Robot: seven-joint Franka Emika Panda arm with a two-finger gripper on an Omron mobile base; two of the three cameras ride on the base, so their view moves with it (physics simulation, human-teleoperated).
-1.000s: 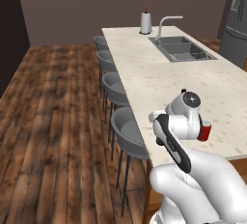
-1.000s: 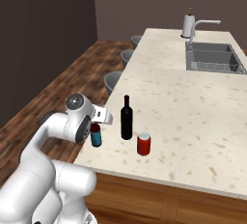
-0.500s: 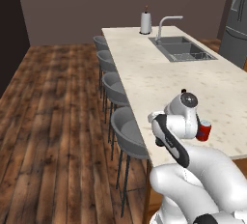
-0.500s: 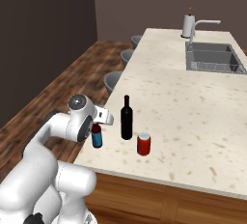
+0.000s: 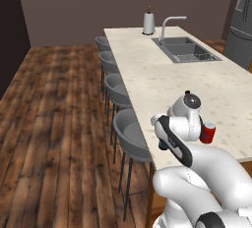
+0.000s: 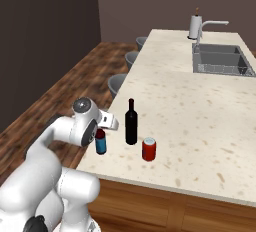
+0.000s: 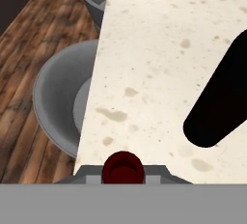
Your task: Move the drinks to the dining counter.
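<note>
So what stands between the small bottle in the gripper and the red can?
The wine bottle stands between the small bottle and the can, slightly farther back, in the right base view.

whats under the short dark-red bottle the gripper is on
The dining counter, close to its near left corner. The gripper is shut on the short dark-red bottle. Whether its base rests on the stone or hangs just above cannot be told.
</note>
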